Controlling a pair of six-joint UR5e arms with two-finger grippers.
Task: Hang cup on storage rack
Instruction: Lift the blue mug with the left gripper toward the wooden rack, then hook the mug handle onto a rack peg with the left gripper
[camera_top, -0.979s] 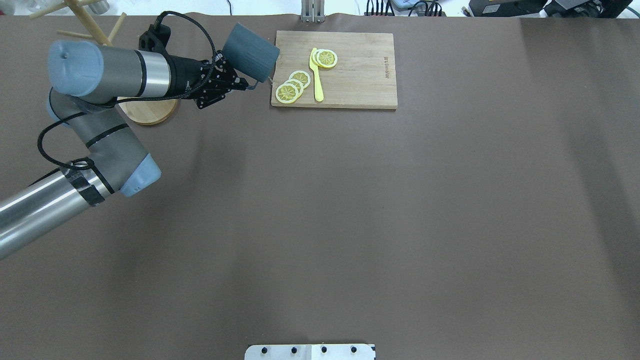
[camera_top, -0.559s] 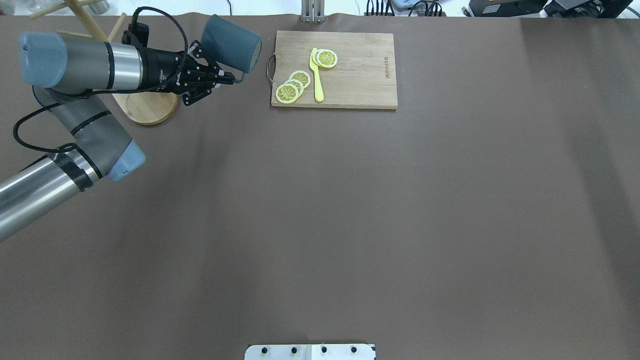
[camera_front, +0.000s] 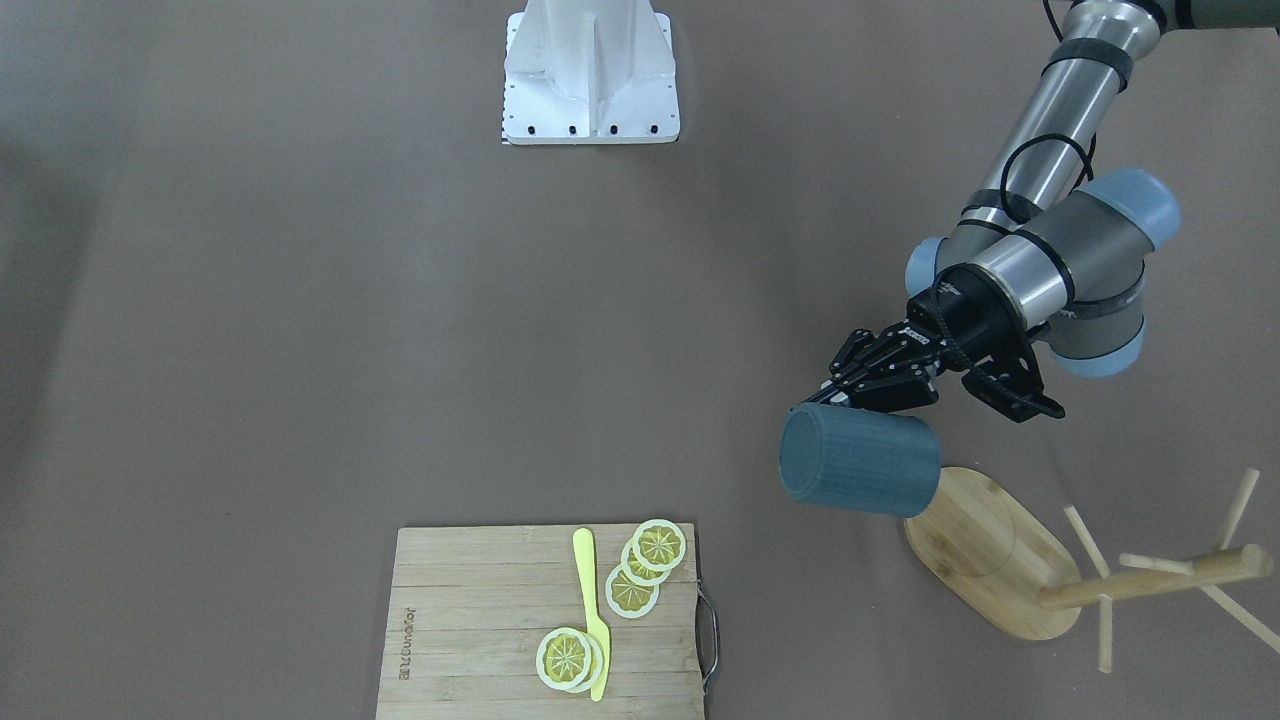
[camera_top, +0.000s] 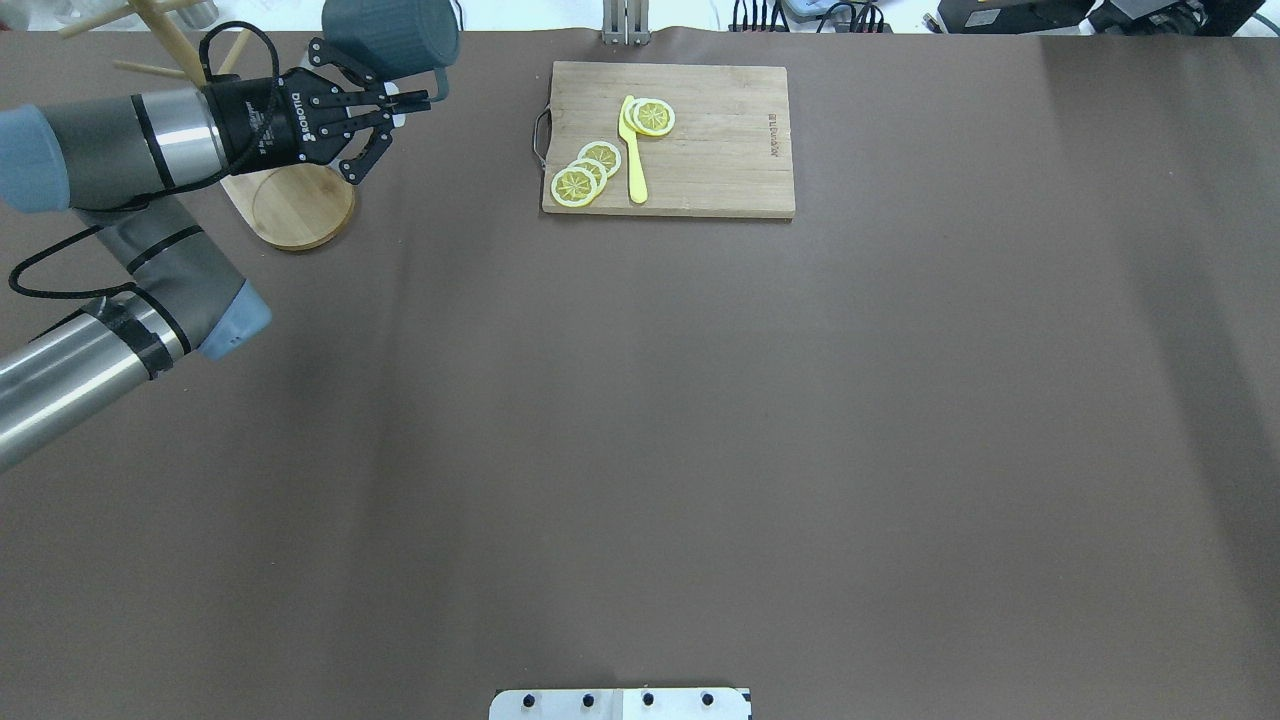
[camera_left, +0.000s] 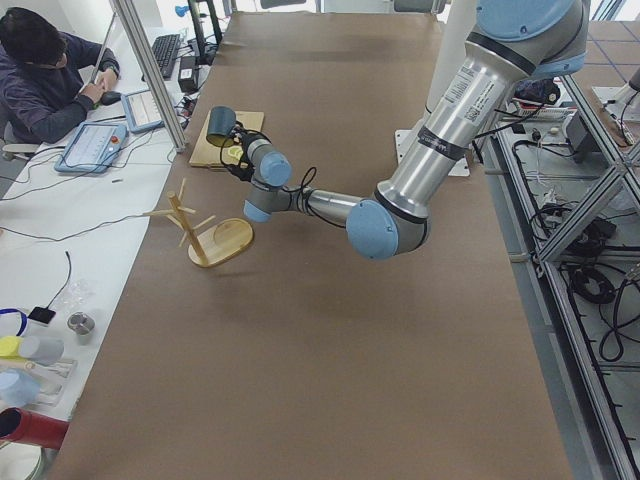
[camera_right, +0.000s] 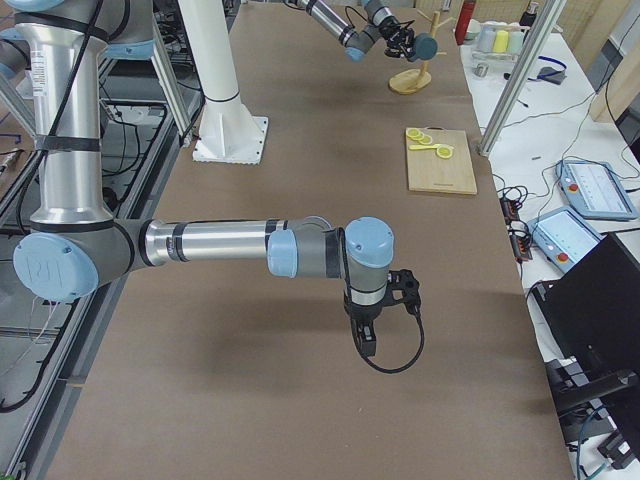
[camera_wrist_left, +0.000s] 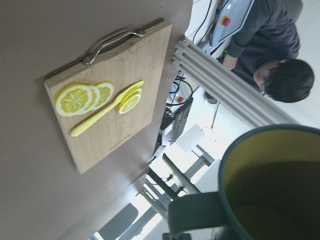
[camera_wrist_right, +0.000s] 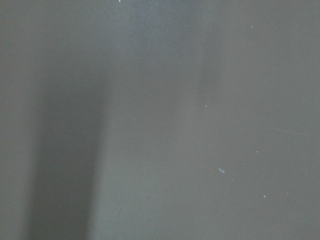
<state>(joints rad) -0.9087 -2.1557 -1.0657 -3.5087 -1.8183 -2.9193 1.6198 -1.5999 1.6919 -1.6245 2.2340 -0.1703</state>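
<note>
The dark teal ribbed cup (camera_top: 390, 35) hangs in the air on its side, held by its handle in my shut left gripper (camera_top: 420, 98). From the front, the cup (camera_front: 860, 462) hovers just beside the oval base of the bamboo storage rack (camera_front: 985, 560), whose pegs (camera_front: 1150, 565) stand apart from it. The left wrist view shows the cup's yellow inside (camera_wrist_left: 270, 185) and its handle (camera_wrist_left: 197, 212). The rack (camera_left: 195, 225) stands upright near the table's far left edge. My right gripper (camera_right: 365, 335) hangs low over bare table; I cannot tell whether it is open or shut.
A wooden cutting board (camera_top: 668, 140) with lemon slices (camera_top: 585, 172) and a yellow knife (camera_top: 632, 150) lies right of the cup. A person (camera_left: 45, 75) sits at a desk beyond the table's far edge. The white robot base (camera_front: 590, 75) stands at the near side.
My left arm has swung the cup left and toward the far edge, away from the cutting board and nearer the rack's pegs. The gripper stays shut on the handle.
</note>
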